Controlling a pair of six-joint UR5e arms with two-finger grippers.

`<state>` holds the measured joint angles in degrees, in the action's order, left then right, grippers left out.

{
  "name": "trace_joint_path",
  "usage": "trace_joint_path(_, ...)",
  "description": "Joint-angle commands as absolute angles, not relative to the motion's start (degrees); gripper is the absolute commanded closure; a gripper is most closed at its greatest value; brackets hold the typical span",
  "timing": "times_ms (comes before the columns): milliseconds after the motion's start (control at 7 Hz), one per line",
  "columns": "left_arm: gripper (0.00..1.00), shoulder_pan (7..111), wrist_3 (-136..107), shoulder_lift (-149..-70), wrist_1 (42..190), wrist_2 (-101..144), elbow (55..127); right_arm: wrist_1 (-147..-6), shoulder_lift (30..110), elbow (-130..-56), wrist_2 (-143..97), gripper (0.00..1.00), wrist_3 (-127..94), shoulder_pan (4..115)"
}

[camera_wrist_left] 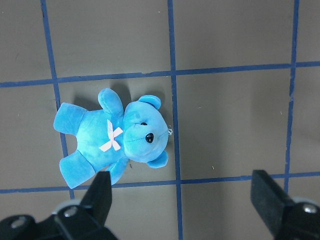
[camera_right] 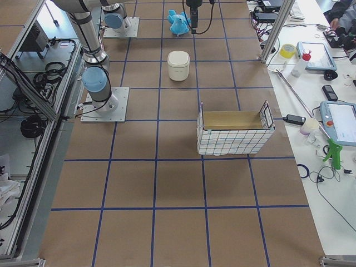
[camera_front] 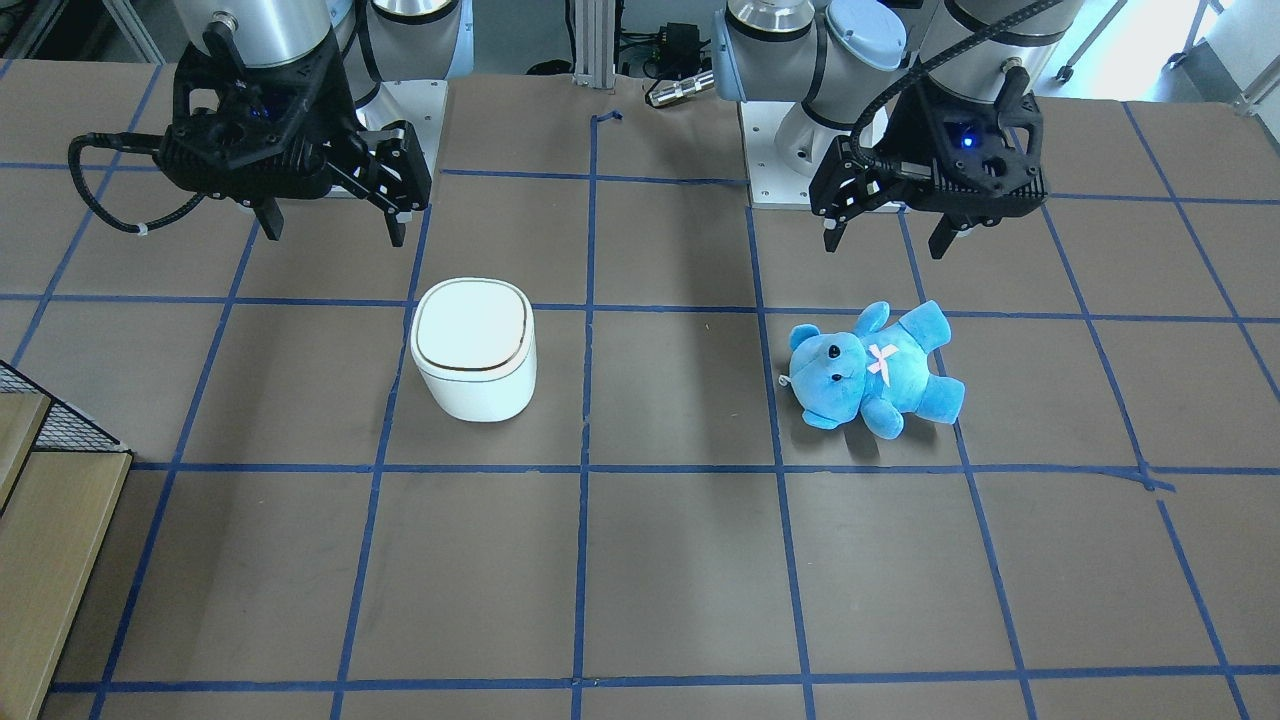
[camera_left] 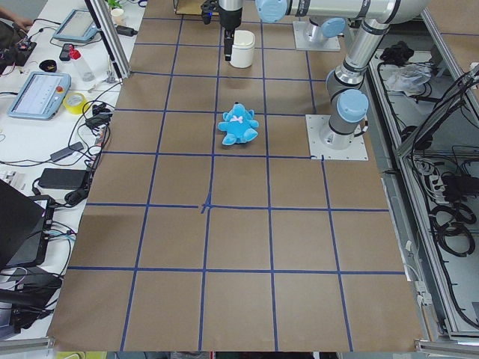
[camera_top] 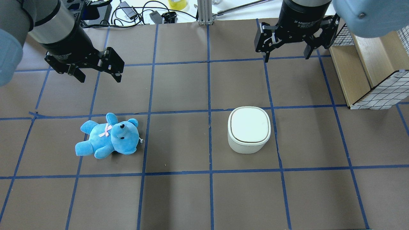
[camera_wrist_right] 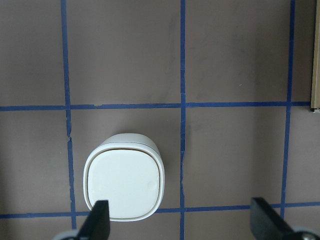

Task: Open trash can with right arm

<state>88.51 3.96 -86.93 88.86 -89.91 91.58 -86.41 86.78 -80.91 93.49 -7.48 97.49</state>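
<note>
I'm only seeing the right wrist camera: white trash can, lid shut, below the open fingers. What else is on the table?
Observer: A blue teddy bear lies face up on the left arm's side, well apart from the trash can.
Operator: Where's the left gripper?
Observer: The left gripper hangs open above the table near the bear, holding nothing.
Operator: What's the tan strip at my right edge?
Observer: A wire-mesh basket with a wooden inside, standing at the robot's far right, past the right gripper.
</note>
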Motion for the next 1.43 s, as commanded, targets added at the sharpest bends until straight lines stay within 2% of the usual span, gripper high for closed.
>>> trace_joint_path(0,0.0,88.51,3.96,-86.92,88.86,-89.91,91.58,-86.66,86.75,-80.95,93.86,0.0,-7.47,97.56)
trace_joint_path(571,0.0,88.51,3.96,-86.92,88.86,-89.91,91.58,-86.57,86.66,-81.56,93.43,0.0,-7.56,97.65)
trace_joint_path(714,0.0,88.51,3.96,-86.92,88.86,-89.91,91.58,-86.49,86.49,-83.56,93.34,0.09,-7.82,97.65)
trace_joint_path(1000,0.0,88.51,3.96,-86.92,88.86,-89.91,91.58,-91.54,86.92,-92.25,92.12,0.77,-8.52,100.26)
trace_joint_path(1143,0.0,88.51,3.96,-86.92,88.86,-89.91,91.58,-93.67,86.31,-93.5,92.02,1.0,-9.57,102.2)
trace_joint_path(1286,0.0,88.51,3.96,-86.92,88.86,-89.91,91.58,-94.13,85.09,-96.39,91.93,1.0,-10.1,103.0)
